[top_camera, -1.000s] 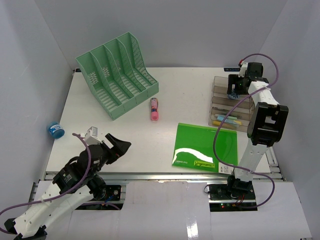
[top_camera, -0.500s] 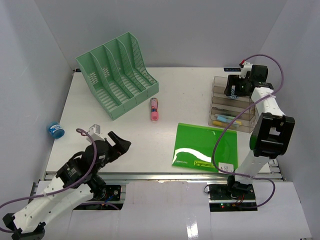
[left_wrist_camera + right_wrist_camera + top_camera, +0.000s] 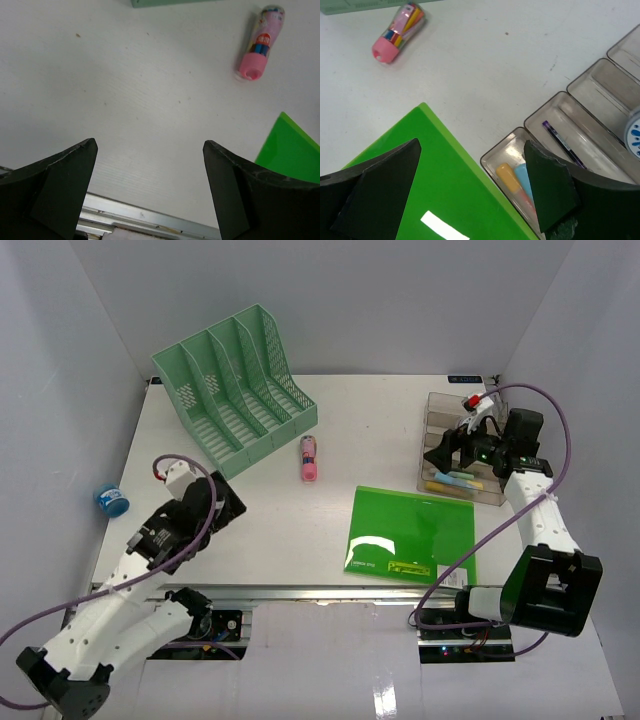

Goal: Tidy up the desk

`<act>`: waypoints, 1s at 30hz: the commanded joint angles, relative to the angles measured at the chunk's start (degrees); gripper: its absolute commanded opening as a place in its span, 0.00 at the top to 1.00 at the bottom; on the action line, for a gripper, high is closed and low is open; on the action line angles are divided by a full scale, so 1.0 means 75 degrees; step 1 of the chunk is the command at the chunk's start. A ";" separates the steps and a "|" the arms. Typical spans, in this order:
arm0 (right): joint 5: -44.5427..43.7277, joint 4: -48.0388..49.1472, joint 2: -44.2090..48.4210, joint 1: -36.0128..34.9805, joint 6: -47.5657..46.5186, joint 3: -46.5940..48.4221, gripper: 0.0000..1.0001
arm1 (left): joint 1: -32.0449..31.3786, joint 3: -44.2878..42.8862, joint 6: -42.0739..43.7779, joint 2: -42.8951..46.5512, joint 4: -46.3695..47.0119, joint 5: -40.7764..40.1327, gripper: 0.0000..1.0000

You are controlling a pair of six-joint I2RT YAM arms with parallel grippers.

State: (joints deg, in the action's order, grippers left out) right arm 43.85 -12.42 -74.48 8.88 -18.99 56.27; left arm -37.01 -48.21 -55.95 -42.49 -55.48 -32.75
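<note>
The white counter (image 3: 370, 425) fills the middle of the top view, between pale grey walls, with a silver rail (image 3: 330, 592) along its near edge.

On its far left corner stands a mint green file rack (image 3: 235, 390) with slotted dividers. Just in front of the rack's right end lies a pink tube (image 3: 309, 458) with a printed label, its cap end toward the arms. A green folder (image 3: 410, 535) lies flat near the front right, and a clear compartment tray (image 3: 468, 418) sits beyond it at the right edge. A small blue roll (image 3: 111, 500) rests at the counter's left edge, by the wall.

The left gripper (image 3: 226, 506) hangs over the bare front left of the counter with its jaws spread wide and nothing between them. Its wrist view shows only white surface between the fingertips.

The right gripper (image 3: 440, 456) is also wide open and empty, over the spot where the folder's far corner meets the tray. Its wrist view shows a yellow marker (image 3: 506, 176) and a light blue one (image 3: 524, 176) side by side in the nearest compartment. A purple pen (image 3: 560, 142) lies in the next one.
</note>
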 commanded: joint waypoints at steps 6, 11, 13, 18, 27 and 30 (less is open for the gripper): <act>0.1906 0.0602 0.0647 -0.0017 0.0207 -0.0659 0.10 | 0.4265 -0.0078 0.2926 -0.1244 0.1761 0.2986 0.02; 0.2381 0.0761 0.1070 -0.0144 0.0497 -0.1001 0.10 | 0.7046 -0.0005 0.3434 -0.1613 0.2232 0.4395 0.02; 0.2476 0.0857 0.1187 -0.0201 0.0628 -0.1120 0.10 | 0.7828 -0.0194 0.3536 -0.1946 0.2273 0.4541 0.02; 0.2562 0.0894 0.1388 -0.0212 0.0698 -0.1356 0.10 | 0.8661 -0.0838 0.3664 -0.2760 0.2371 0.3002 0.02; 0.2703 0.0792 0.1555 -0.0212 0.0689 -0.1561 0.10 | 0.8998 -0.0917 0.4573 -0.4051 0.3353 0.2086 0.02; 0.2732 0.0789 0.1482 -0.0224 0.0693 -0.1561 0.10 | 0.9048 -0.0933 0.4860 -0.4474 0.3662 0.1939 0.02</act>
State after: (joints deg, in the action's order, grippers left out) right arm 62.26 -7.49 -63.72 7.40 -13.96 44.99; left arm 30.24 -53.41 -24.24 -72.93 -33.18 -14.50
